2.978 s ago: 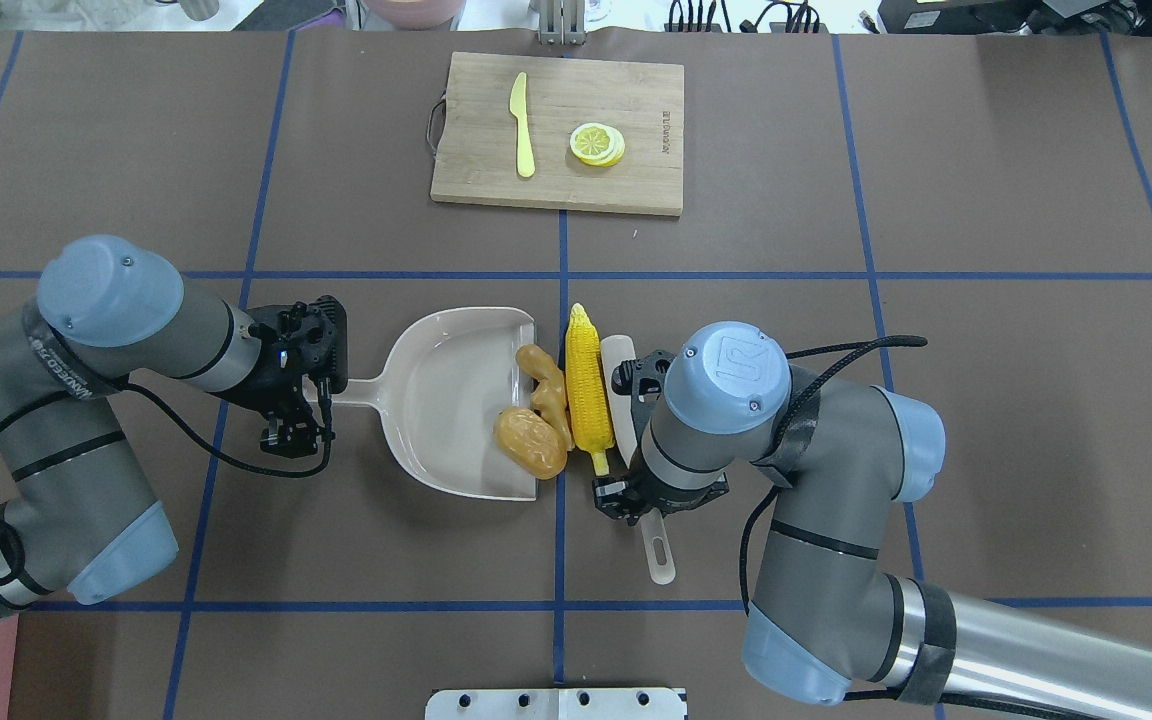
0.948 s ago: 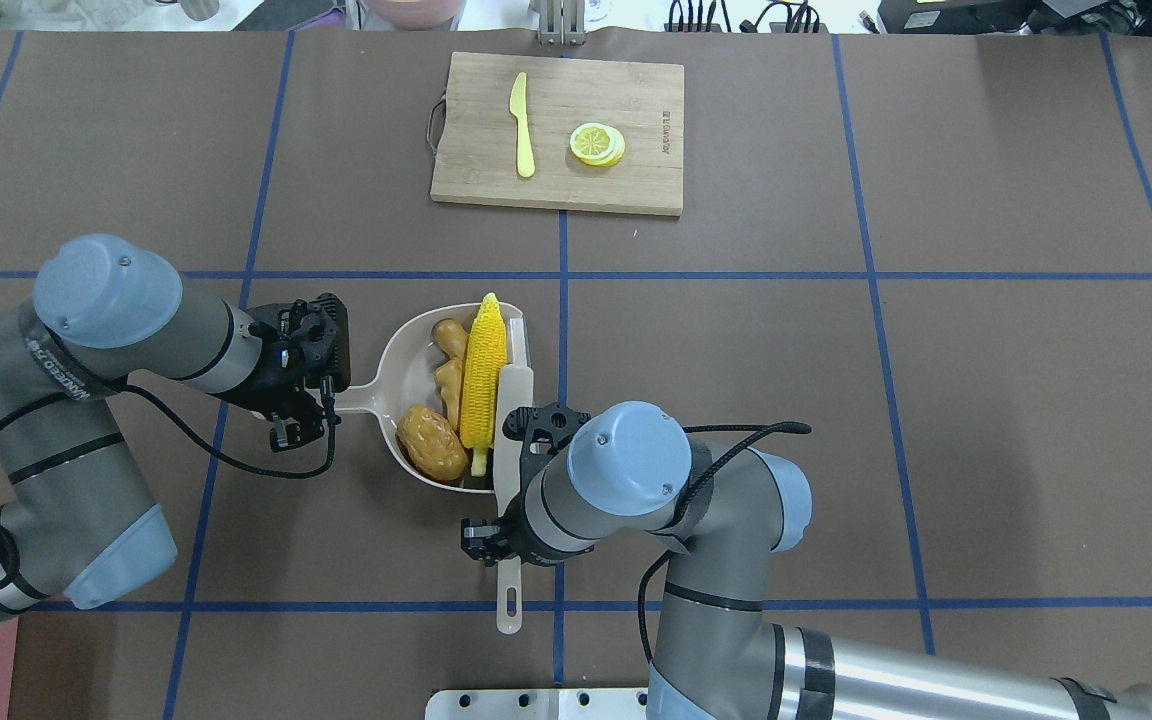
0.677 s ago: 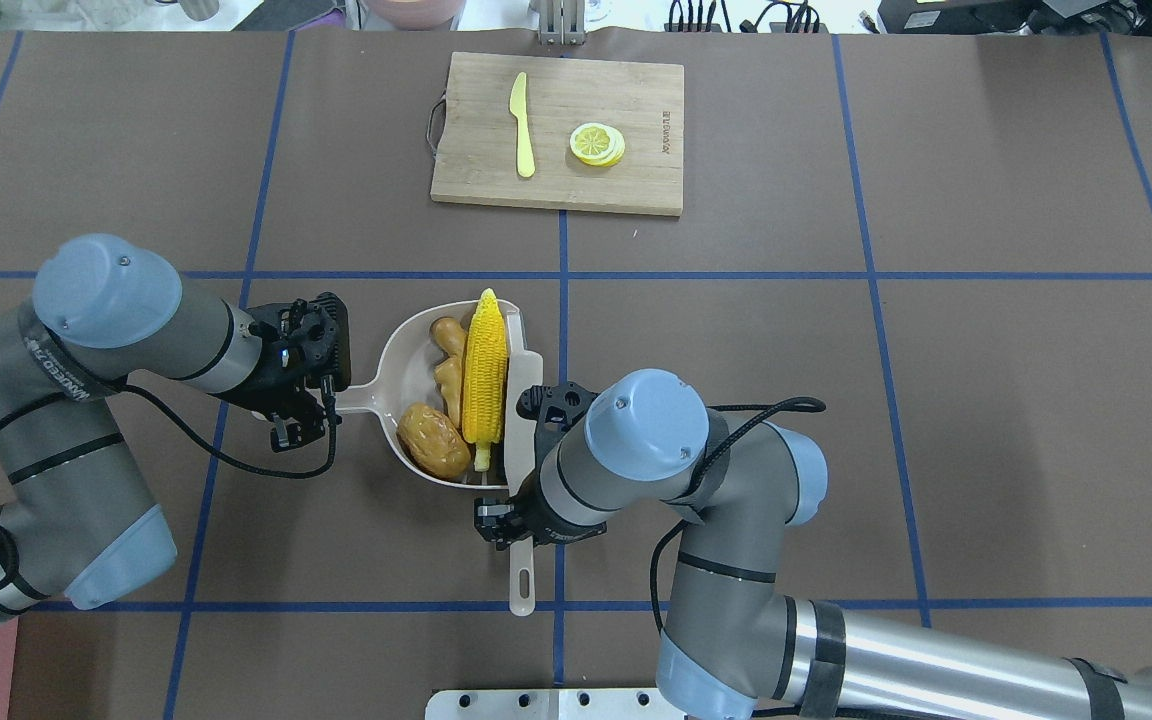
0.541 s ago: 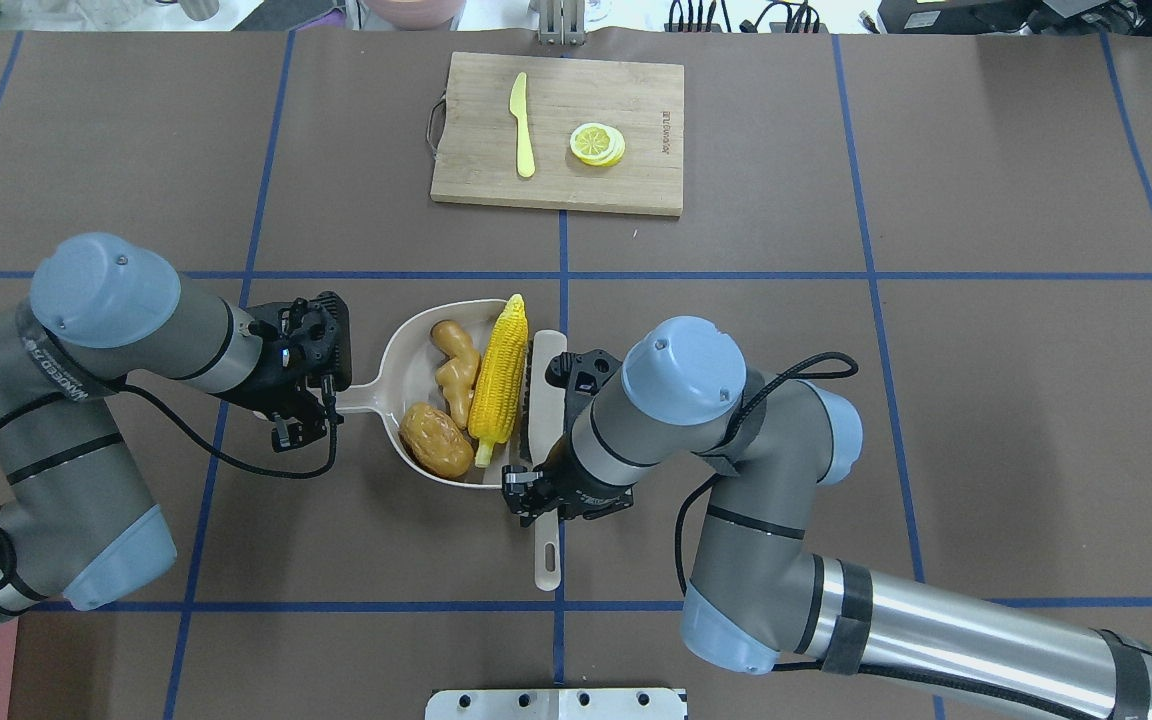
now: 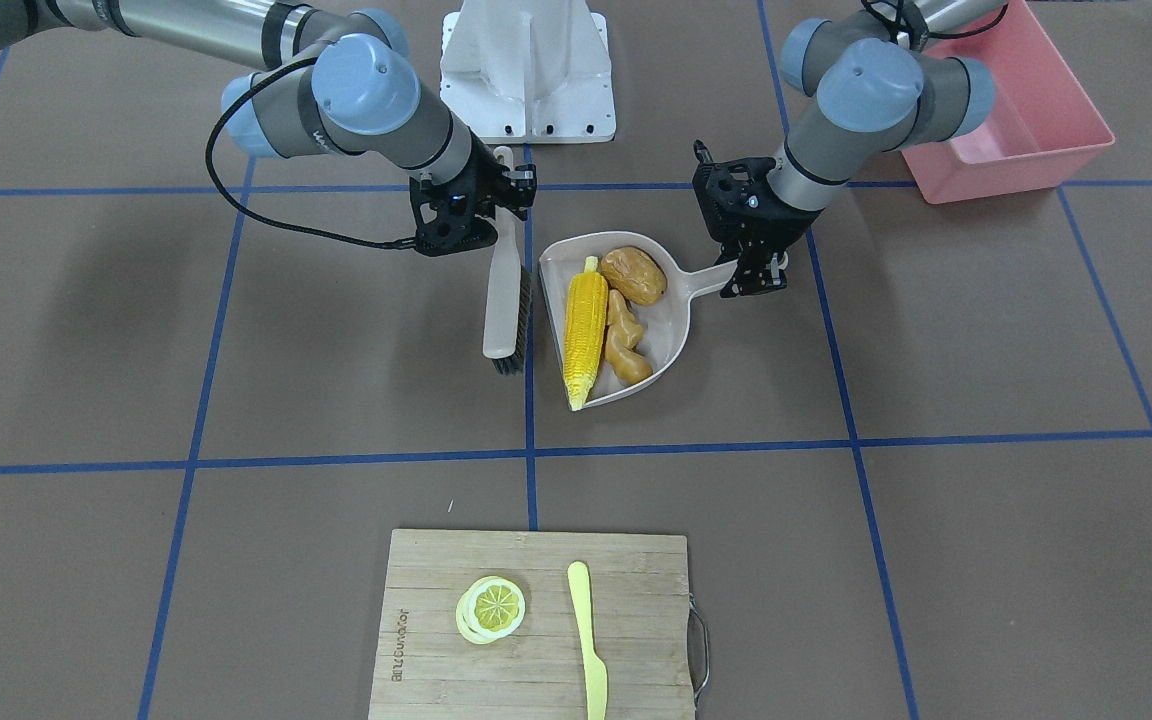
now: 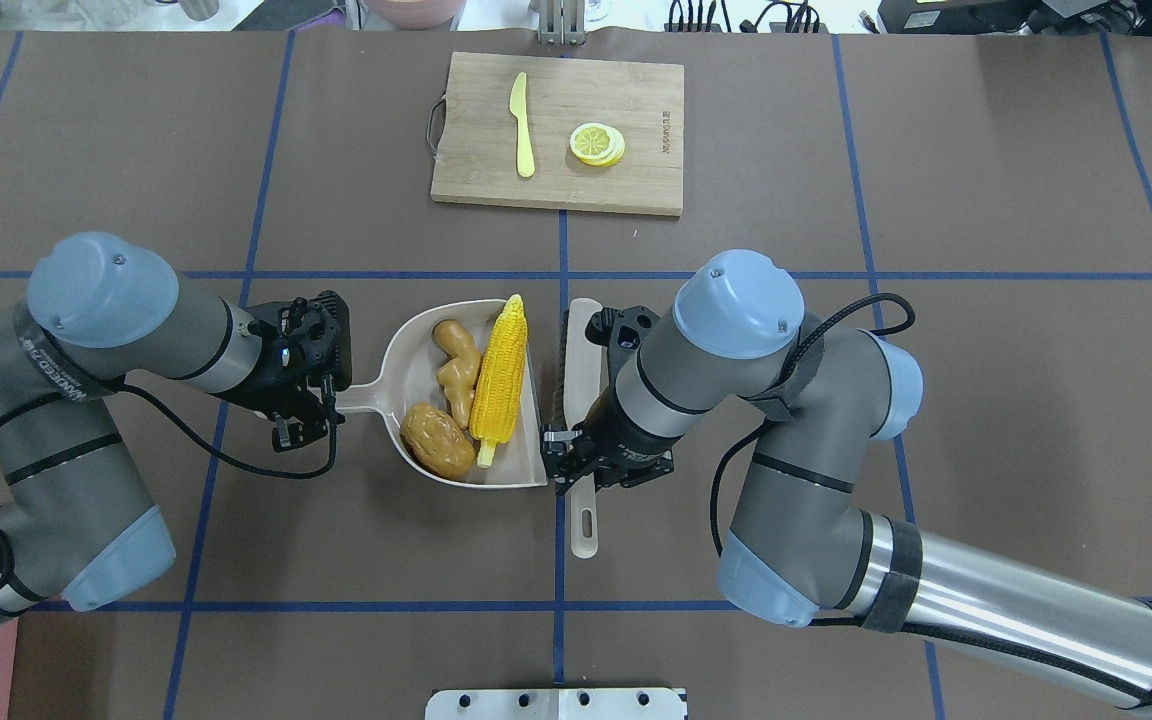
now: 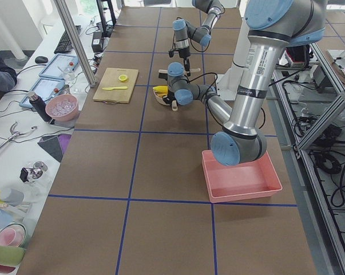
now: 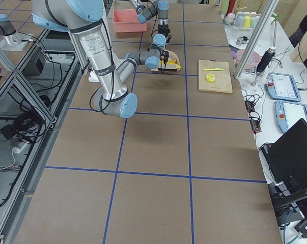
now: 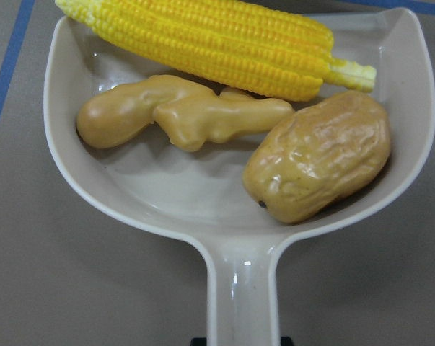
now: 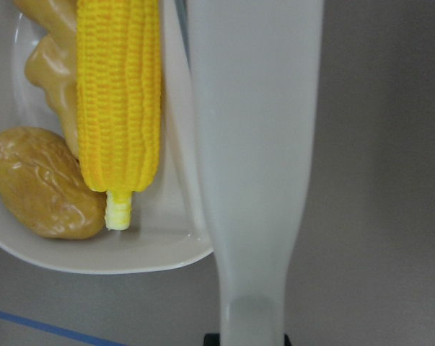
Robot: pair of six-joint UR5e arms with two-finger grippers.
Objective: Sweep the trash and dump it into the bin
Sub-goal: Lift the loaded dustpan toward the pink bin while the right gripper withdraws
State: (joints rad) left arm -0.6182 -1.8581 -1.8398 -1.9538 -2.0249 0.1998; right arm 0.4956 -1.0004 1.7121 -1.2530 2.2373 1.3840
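The pink bin [image 5: 1026,168] sits at the table's corner by the left arm's base, well apart from everything else. The cutting board [image 6: 636,180] lies across the table with a knife [image 6: 523,125] and lemon slices [image 6: 597,143] on it. The left gripper [image 6: 324,403] is clamped on the dustpan [image 6: 408,372] handle. The right gripper [image 6: 584,468] grips the brush [image 6: 581,350], which stands just beside the pan's open lip. Corn [image 6: 499,375], ginger [image 6: 456,365] and potato [image 6: 436,440] all lie inside the pan, the corn nearest the lip.
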